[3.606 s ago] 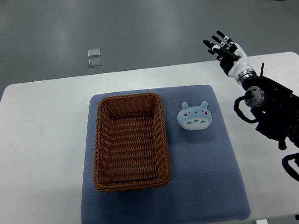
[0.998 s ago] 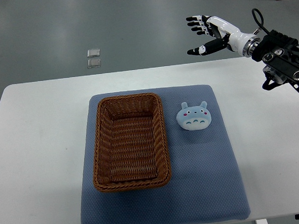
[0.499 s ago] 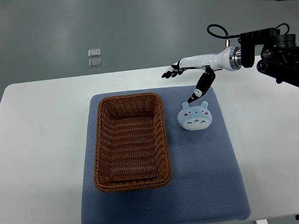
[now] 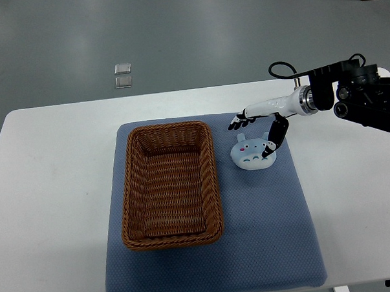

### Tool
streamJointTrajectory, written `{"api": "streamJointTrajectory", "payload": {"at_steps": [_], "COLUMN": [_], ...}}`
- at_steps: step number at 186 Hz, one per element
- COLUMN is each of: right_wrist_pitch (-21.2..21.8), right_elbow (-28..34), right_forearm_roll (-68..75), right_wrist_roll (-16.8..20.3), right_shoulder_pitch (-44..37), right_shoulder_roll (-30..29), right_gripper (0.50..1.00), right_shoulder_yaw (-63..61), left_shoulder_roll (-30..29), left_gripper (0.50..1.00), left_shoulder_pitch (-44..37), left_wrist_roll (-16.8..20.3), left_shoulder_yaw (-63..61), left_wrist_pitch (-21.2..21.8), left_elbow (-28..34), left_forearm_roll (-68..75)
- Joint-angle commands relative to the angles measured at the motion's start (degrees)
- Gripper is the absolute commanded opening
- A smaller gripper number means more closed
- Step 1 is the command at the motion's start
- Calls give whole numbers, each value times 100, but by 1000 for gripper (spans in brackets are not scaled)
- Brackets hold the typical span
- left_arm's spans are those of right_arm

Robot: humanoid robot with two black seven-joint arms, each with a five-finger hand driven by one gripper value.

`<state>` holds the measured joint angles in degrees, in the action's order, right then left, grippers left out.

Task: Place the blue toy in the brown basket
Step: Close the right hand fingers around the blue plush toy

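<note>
While spread open, right hand (image 4: 256, 127) hovers over blue toy (image 4: 252, 152), beside basket (image 4: 170, 183).

Right hand (image 4: 258, 129) outstretched from the right edge, fingers (image 4: 235, 124) spread, thumb angled downward.

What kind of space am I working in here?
Probably a robot lab or test room: a bare white table on a grey polished floor, with a blue mat laid out as a staged work area.

The right hand (image 4: 256, 127) is white with black fingertips, on a black, cabled forearm.
</note>
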<state>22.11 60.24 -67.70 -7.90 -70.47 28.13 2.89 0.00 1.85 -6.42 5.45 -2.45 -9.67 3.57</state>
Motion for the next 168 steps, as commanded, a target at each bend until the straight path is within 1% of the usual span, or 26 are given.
{"api": "streamJointTrajectory", "payload": {"at_steps": [1,58,71,91,96,103,119,130,133,138,139,145,154,163,168], "right_wrist_pitch": [-14,-145,-242,-251,-251,-251,-242,-242,-242,-242,-242,-242,-233,-233,-225], "right_elbow": [129,173,155,129,120,120,120,120,120,120,120,120,120,120,120], "right_forearm_roll": [-6,-24,-67,-94,-103,-103,-155,-191,-191,-208,-208,-217,-252,-278,-278], "right_wrist_roll": [43,35,35,35,43,35,35,35,35,35,35,35,35,35,35], "right_shoulder_pitch": [86,323,358,394,394,385,376,376,385,385,385,394,394,394,394], "right_shoulder_roll": [17,-123,-158,-176,-176,-167,-150,-150,-150,-158,-158,-158,-158,-158,-158], "right_gripper": [909,907,903,889,870,864,799,776,756,740,727,711,656,629,605], "right_shoulder_yaw": [-7,-34,-25,-16,-16,-16,-7,-7,-7,-7,-7,-7,-7,-7,-7], "left_shoulder_roll": [0,0,0,0,0,0,0,0,0,0,0,0,0,0,0], "left_gripper": [1000,1000,1000,1000,1000,1000,1000,1000,1000,1000,1000,1000,1000,1000,1000], "left_shoulder_pitch": [0,0,0,0,0,0,0,0,0,0,0,0,0,0,0], "left_wrist_roll": [1,1,1,1,1,1,1,1,1,1,1,1,1,1,1], "left_shoulder_yaw": [0,0,0,0,0,0,0,0,0,0,0,0,0,0,0], "left_wrist_pitch": [-1,-1,-1,-9,-1,-1,-1,-1,-1,-9,-1,-1,-1,-1,-1], "left_elbow": [0,0,0,0,0,0,0,0,0,0,0,0,0,0,0], "left_forearm_roll": [4,-5,-5,4,3,4,4,4,4,-5,3,-5,4,4,4]}}
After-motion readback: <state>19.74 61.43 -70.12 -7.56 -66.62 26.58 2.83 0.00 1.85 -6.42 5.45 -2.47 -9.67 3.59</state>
